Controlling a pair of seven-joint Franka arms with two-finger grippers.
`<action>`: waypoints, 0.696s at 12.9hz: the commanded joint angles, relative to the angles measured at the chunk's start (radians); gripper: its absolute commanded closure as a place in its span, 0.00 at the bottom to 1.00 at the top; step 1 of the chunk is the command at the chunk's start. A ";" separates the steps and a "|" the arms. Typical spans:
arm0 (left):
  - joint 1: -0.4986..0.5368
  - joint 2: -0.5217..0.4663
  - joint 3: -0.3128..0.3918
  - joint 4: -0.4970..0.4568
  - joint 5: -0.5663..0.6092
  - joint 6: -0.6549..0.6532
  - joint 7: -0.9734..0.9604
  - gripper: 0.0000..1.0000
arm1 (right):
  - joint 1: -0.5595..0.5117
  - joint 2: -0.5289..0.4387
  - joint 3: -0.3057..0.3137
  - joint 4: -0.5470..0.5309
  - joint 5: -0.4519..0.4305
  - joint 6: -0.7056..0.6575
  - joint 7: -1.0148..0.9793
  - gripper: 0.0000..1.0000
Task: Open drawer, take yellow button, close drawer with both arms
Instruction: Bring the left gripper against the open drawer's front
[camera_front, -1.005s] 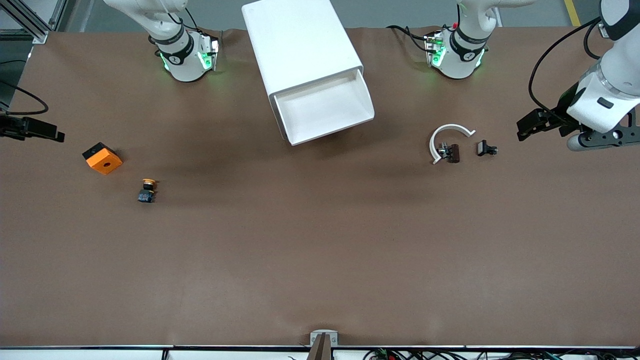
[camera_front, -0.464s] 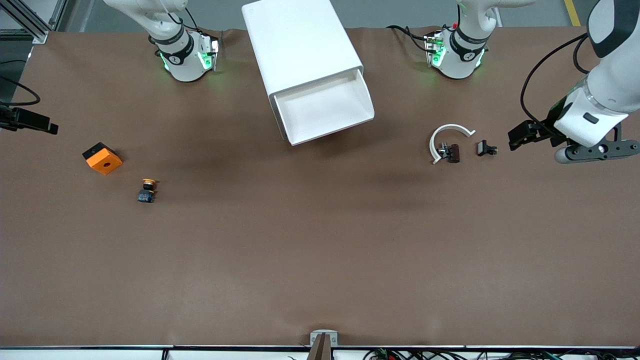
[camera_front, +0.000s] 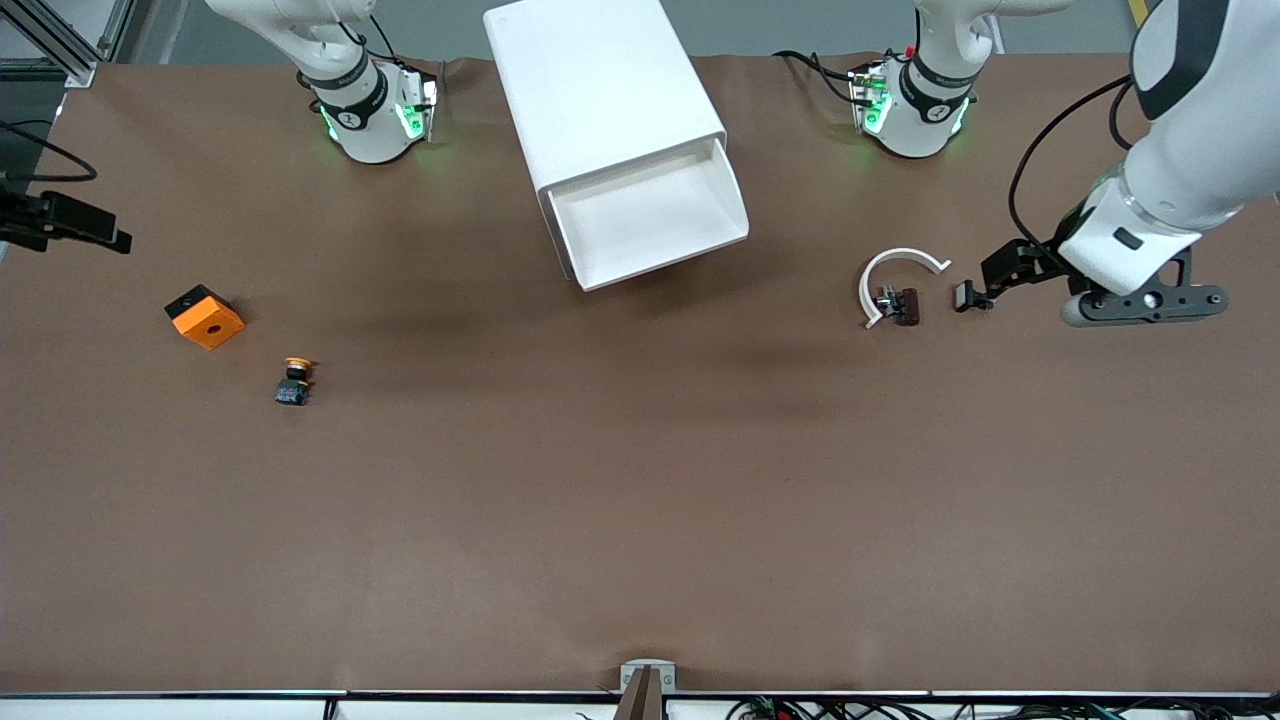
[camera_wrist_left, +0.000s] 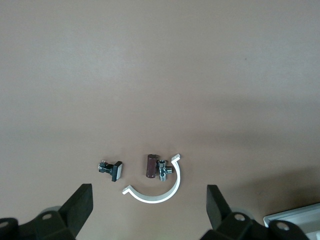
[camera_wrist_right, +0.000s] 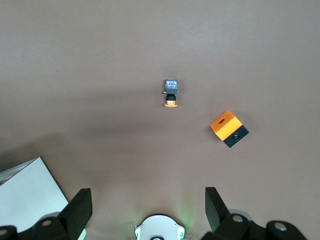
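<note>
The drawer (camera_front: 655, 215) of the white cabinet (camera_front: 600, 85) stands pulled out near the middle of the table's edge where the arm bases stand. Its white tray looks empty. The button (camera_front: 294, 383), with its orange-yellow cap and dark body, lies on the bare table (camera_front: 640, 520) well apart from the drawer, toward the right arm's end. An orange block (camera_front: 205, 317) sits near it, closer to that end's edge.

The right pincer (camera_front: 70, 232) hangs over the table's edge at the right arm's end, fingers (camera_wrist_right: 80, 210) spread and holding nothing. The left pincer (camera_front: 1000, 272) hangs over the left arm's end, just beside a small black part (camera_front: 970, 296), also released and empty. A white curved ring (camera_front: 895, 275) with a dark brown piece (camera_front: 905, 306) lies near that part.

The drawer seems ready to be shut. To do this well, each pincer should likely meet the drawer front squarely, one toward each end. An even, slow push along the cabinet's slanted axis should keep the tray from jamming. The cabinet may slide, so bracing it helps.
</note>
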 joint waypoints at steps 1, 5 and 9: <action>0.001 -0.009 -0.021 -0.020 0.003 0.004 -0.010 0.00 | 0.001 -0.096 -0.002 -0.096 0.001 0.056 0.015 0.00; 0.004 0.072 -0.035 -0.062 0.002 0.128 -0.010 0.00 | 0.001 -0.200 -0.005 -0.184 -0.015 0.112 0.015 0.00; -0.025 0.195 -0.037 -0.066 0.002 0.245 -0.014 0.00 | -0.004 -0.201 -0.007 -0.204 -0.015 0.119 0.017 0.00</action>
